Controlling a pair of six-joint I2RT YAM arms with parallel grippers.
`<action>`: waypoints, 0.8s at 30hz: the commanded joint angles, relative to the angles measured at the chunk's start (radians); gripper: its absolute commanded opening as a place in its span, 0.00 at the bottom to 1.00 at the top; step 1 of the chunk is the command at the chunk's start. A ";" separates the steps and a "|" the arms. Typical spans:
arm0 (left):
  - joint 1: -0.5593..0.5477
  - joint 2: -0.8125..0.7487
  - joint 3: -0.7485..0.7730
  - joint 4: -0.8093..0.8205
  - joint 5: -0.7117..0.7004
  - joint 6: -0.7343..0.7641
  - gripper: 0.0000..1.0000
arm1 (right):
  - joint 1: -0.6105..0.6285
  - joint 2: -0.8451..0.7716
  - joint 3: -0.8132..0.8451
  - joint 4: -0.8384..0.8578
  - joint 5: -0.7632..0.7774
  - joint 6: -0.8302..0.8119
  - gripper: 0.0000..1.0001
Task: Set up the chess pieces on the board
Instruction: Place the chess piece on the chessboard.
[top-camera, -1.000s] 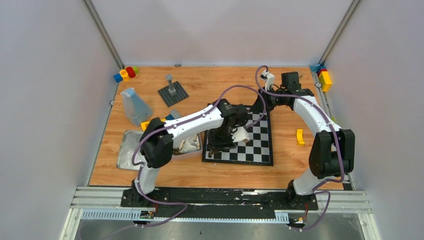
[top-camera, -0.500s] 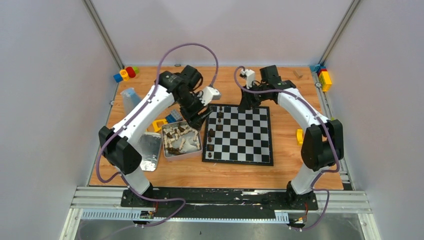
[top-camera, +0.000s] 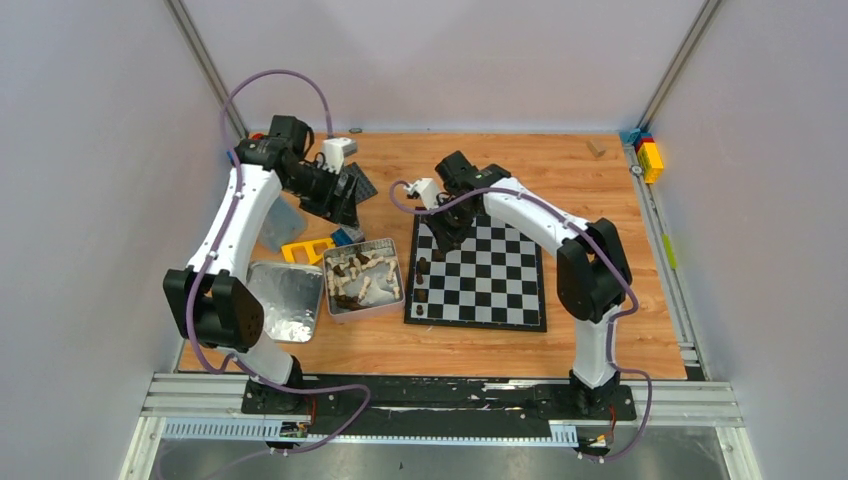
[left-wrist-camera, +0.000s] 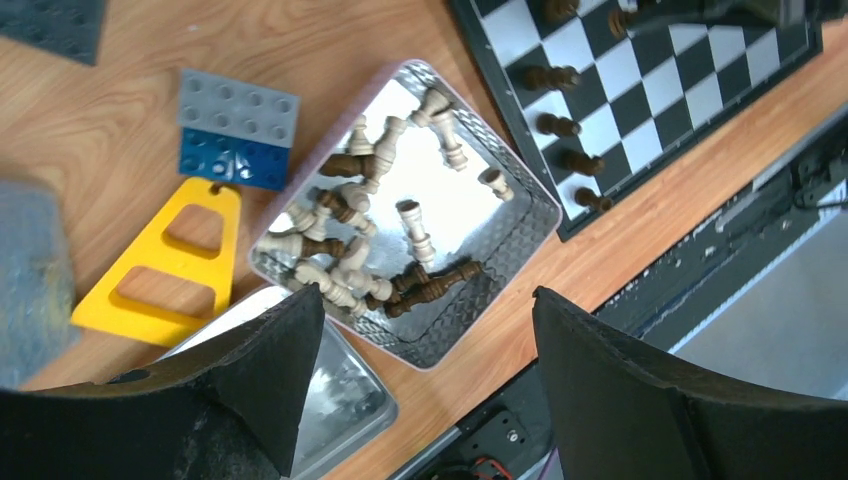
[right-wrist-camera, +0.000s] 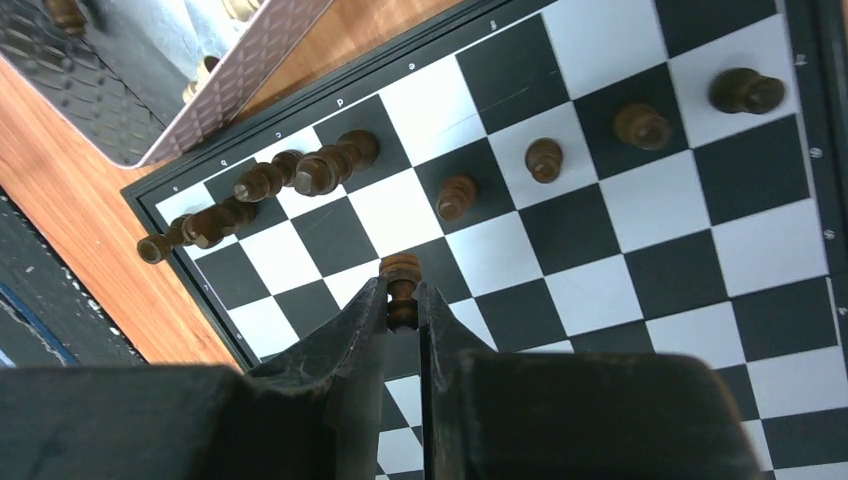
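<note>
Right hand (right-wrist-camera: 402, 300) clamped on a small dark brown wooden chess piece (right-wrist-camera: 401, 272), flat black-and-silver checked board (right-wrist-camera: 600, 292) beneath it. Left hand (left-wrist-camera: 428, 335) spread apart, empty, above shiny metal tin (left-wrist-camera: 520, 235). Risk: narrow pinch, so the piece may tilt on release and topple the standing brown pieces (right-wrist-camera: 455, 195) ahead of the fingertips.

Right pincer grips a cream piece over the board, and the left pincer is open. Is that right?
Not quite: the piece in the right pincer is dark brown, not cream, as the right wrist view shows. It is over the board, and the left pincer is open.
</note>
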 joint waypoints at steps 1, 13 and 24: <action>0.097 -0.050 -0.003 0.056 0.046 -0.067 0.84 | 0.046 0.059 0.086 -0.101 0.099 -0.038 0.00; 0.243 -0.067 -0.018 0.066 0.082 -0.086 0.87 | 0.097 0.181 0.200 -0.211 0.130 -0.051 0.00; 0.244 -0.059 -0.020 0.061 0.089 -0.079 0.89 | 0.120 0.236 0.253 -0.224 0.165 -0.043 0.00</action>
